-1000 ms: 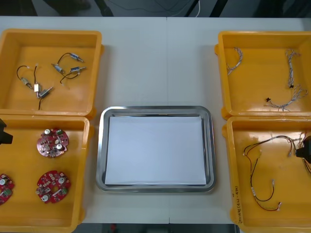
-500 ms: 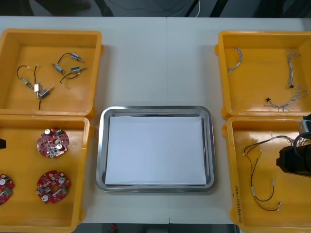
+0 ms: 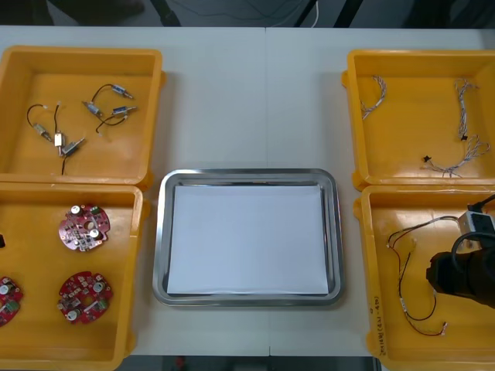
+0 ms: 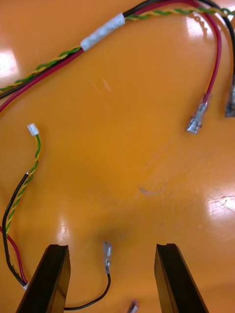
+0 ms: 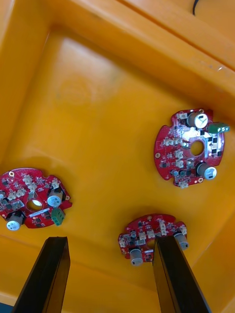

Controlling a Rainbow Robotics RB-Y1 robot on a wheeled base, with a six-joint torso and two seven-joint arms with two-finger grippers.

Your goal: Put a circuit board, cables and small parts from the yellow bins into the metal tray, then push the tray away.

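The right gripper [image 4: 111, 276] is pushing further in over the yellow plastic bin [image 3: 370, 270] at four o'clock of the shiny metal tray [image 3: 160, 247]. Its fingers are wide apart, with a thin black cable [image 4: 106, 255] ending between them. The left gripper [image 5: 110, 279], also wide, is hanging above round red circuit boards [image 5: 190, 146] at eight o'clock. The tray is sitting unfilled mid-worktop [image 3: 247, 100], so a cable pickup is probably beginning.

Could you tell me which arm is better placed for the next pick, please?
Right, probably. The right gripper hangs over the near right yellow bin, jaws open with the end of a black cable between them. The left gripper, jaws open too, has a circuit board off-centre by one jaw.
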